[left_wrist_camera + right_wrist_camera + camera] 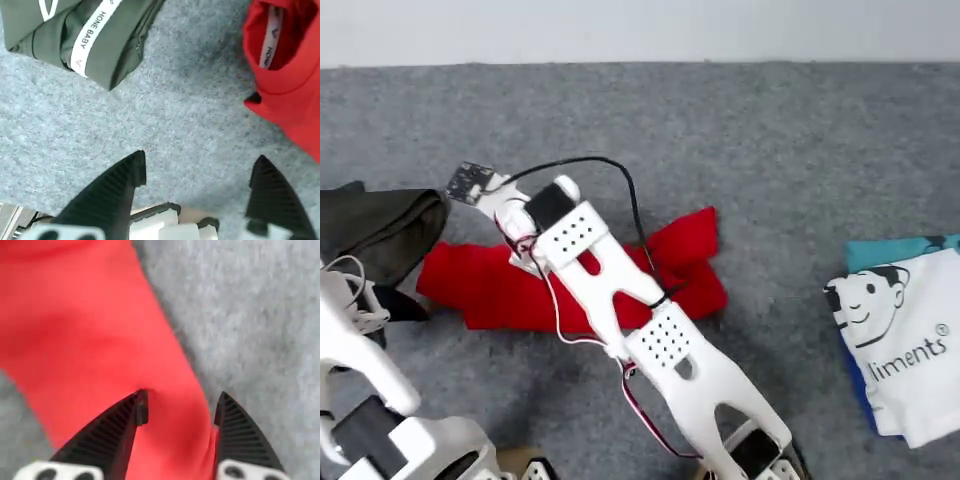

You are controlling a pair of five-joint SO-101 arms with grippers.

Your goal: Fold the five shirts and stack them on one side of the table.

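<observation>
Right gripper, jaws apart, straddles an edge of the red shirt, which runs lengthwise ahead; left gripper, likewise apart, farther off

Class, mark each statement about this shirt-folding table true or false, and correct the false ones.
1. The red shirt lies between the green shirt and the white shirt. True.
2. The left claw is shut on the green shirt. False: it is open, above the bare grey table.
3. The white shirt lies on a blue shirt. True.
4. The right claw is over the white shirt. False: it is open, over the red shirt.
</observation>
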